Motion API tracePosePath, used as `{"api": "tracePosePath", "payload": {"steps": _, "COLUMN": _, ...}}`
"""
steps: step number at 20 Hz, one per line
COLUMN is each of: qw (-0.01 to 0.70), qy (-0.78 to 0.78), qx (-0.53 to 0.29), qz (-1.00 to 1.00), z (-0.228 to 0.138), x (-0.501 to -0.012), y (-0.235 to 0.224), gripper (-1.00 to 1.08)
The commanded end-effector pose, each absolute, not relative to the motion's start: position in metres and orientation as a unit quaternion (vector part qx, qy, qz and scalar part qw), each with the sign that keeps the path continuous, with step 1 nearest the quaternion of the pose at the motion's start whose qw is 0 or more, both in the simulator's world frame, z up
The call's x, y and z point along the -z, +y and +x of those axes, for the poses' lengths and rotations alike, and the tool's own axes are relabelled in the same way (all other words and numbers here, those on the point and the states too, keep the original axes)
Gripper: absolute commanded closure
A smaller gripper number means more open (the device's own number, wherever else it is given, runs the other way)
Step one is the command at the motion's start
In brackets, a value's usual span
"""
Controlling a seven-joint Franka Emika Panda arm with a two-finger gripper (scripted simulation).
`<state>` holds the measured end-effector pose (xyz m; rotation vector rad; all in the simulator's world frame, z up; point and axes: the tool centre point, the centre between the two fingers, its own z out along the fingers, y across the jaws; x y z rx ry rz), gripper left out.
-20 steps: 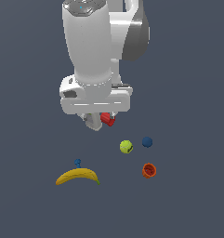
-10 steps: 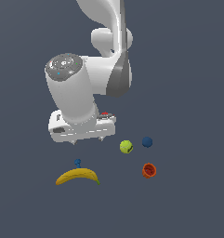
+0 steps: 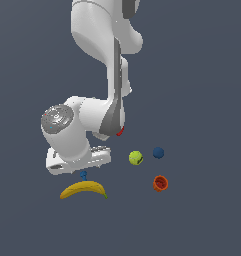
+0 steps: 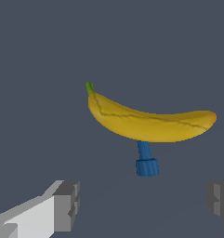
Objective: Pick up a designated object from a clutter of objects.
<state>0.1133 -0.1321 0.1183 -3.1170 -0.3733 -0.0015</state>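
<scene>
1. The gripper [image 4: 141,204] stands wide open and holds nothing; the wrist view shows its two grey fingers [image 4: 67,205] far apart, with bare floor between them.
2. The designated object, a tiny bright-blue piece [image 4: 145,160] with a knob head and thin stem, lies ahead of the open fingers, roughly on their centre line but not yet between them. In the exterior view it peeks out [image 3: 83,174] just under the hand.
3. Its stem runs up to the yellow banana [image 4: 148,122], touching it or very nearly; the banana lies just beyond the piece from the gripper.
4. Farther out, well apart from the gripper, sit the yellow-green tennis ball [image 3: 136,158], the dark-blue ball [image 3: 158,152] and the orange cup [image 3: 160,183]. A sliver of red [image 3: 120,131] shows behind the arm.
5. The step in hand looks like the approach. The next move calls for bringing the fingers down around the knob and closing without nudging the banana.
6. Compared with half a second ago, the hand has swung lower and toward the blue piece; the objects have not moved.
</scene>
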Motion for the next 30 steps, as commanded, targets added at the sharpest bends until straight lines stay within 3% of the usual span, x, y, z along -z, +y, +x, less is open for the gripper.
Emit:
{"api": "tracePosePath", "payload": {"steps": 1, "qw": 0.001, "qy": -0.128, "qx": 0.001, "qz": -0.992, "z": 0.117, "x": -0.101, "y": -0.141, "gripper": -0.92}}
{"api": "tracePosePath", "payload": {"steps": 30, "qw": 0.000, "qy": -0.144, "qx": 0.000, "qz": -0.990, "z": 0.121, "x": -0.012, "y": -0.158, "gripper": -0.92}}
